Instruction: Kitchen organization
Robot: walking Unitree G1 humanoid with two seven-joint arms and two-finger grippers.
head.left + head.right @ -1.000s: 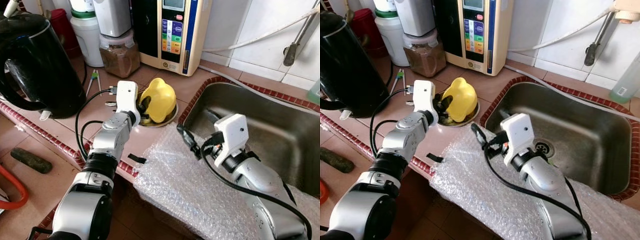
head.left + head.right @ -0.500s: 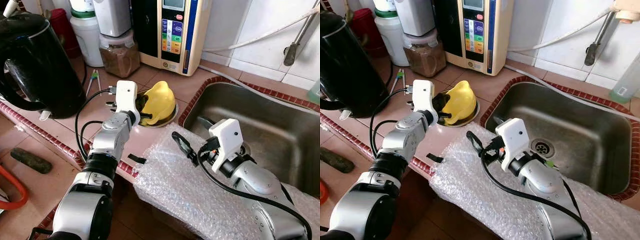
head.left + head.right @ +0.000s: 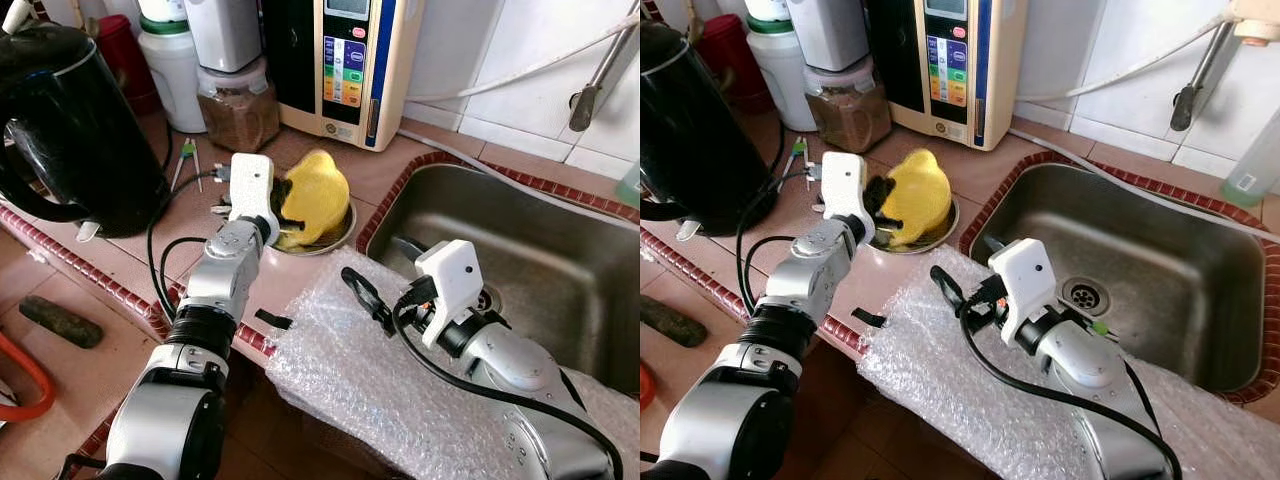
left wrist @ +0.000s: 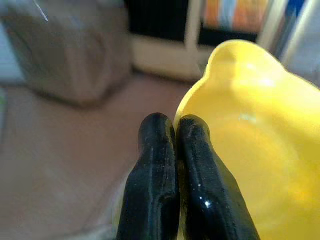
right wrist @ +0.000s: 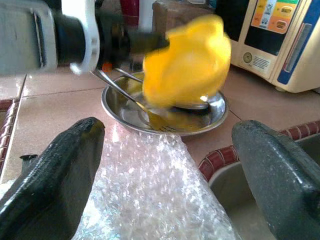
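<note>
Left pincer pinches the yellow bowl's rim; the right wrist view reveals utensils in the metal dish beneath. Right pincer spreads wide over bubble wrap.

Yellow bowl motion-blurred; kettle cut off by frame edge.

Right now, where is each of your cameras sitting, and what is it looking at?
Left eye view: on my head, looking down at the counter and sink; both silver arms show.
Right eye view: beside it, same scene, set slightly to the right.
Left wrist view: on my left wrist, looking along the left gripper, pinched on the rim of the yellow bowl.
Right wrist view: on my right wrist, looking past the open right gripper over the bubble wrap at the bowl and my left arm.
Shared: both wrist views show the yellow bowl.
</note>
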